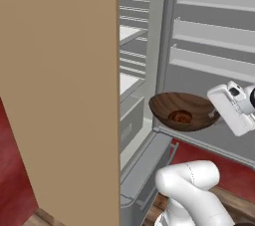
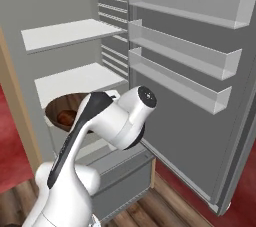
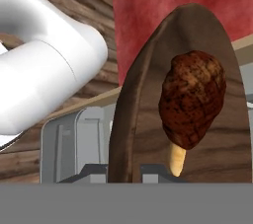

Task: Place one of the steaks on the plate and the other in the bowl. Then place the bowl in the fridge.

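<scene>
The dark brown wooden bowl (image 1: 191,104) hangs in the air in front of the open fridge (image 1: 133,36), level with its lower shelf. A dark reddish-brown chicken drumstick (image 1: 180,116) lies inside the bowl. My gripper (image 1: 216,114) is shut on the bowl's right rim. In the hand view the bowl (image 3: 143,119) stands edge-on between my fingertips (image 3: 94,171), with the drumstick (image 3: 192,97) resting against its inner wall. From the right base view the bowl (image 2: 56,106) and drumstick (image 2: 65,117) peek out to the left of my arm, below the fridge shelf (image 2: 75,78). The plate is out of view.
The fridge door (image 2: 185,46) stands wide open on the right with three pale bins. A tan wood panel (image 1: 60,90) flanks the fridge on the left. Grey drawers (image 1: 132,123) sit under the shelves. The floor (image 1: 219,168) below is red, with wood planks nearer the base.
</scene>
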